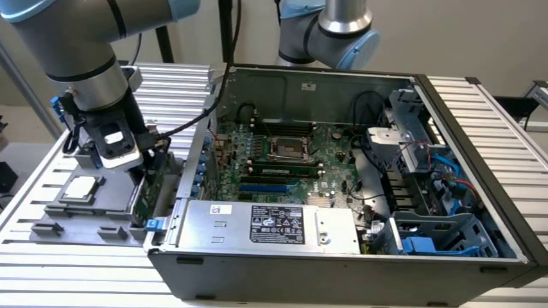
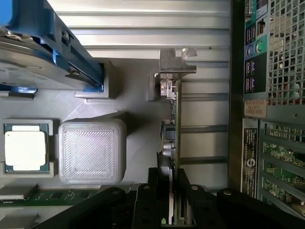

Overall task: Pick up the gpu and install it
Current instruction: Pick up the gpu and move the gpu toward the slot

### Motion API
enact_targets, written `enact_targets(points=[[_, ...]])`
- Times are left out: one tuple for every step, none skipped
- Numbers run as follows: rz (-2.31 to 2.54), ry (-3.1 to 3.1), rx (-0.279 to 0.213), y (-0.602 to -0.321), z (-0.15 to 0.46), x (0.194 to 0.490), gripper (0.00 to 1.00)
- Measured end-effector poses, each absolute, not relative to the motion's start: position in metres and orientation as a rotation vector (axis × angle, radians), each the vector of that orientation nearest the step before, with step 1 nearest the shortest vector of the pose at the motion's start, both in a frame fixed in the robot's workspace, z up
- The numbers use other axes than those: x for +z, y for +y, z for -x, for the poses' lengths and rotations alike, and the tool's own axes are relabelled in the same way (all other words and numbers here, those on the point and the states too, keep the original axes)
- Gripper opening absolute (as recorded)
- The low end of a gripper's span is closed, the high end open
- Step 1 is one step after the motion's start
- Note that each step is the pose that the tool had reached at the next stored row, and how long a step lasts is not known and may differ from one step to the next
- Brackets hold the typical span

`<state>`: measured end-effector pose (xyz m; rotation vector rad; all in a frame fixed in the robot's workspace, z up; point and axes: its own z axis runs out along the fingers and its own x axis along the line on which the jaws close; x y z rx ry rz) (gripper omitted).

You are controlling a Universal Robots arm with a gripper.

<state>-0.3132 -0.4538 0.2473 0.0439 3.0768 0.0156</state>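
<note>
Green circuit-board gpu (image 2: pixel 172 119) with grey metal end bracket, standing on edge in slot of grey plastic parts holder (image 2: pixel 138 114), just beside open dark metal computer case (image 1: pixel 342 263). Upright, presumably for grasp from above. Black two-finger gripper (image 2: pixel 170 210) straddling card's upper edge, pinched narrow on it. Seemingly not yet lifted.

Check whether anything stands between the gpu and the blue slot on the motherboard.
Yes. The gpu stands on edge in its holder outside the case, and the case wall rises between it and the blue slot. The slot itself looks bare.
</note>
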Motion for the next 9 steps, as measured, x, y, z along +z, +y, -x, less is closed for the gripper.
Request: enact_targets(points=[[-0.044, 3.078, 0.015, -0.454, 0.313, 0.250, 0.27], [-0.044, 3.080, 0.016, -0.454, 0.313, 0.253, 0.27], [-0.044, 3.081, 0.015, -0.454, 0.313, 0.257, 0.27], [-0.044, 3.083, 0.015, -0.454, 0.312, 0.261, 0.27], [-0.044, 3.084, 0.015, -0.454, 0.312, 0.266, 0.27], [-0.044, 3.086, 0.015, -0.454, 0.312, 0.270, 0.27], [-0.044, 3.087, 0.015, -0.454, 0.312, 0.275, 0.27], [-0.044, 3.088, 0.015, -0.454, 0.312, 0.279, 0.27], [-0.044, 3.089, 0.015, -0.454, 0.312, 0.284, 0.27]])
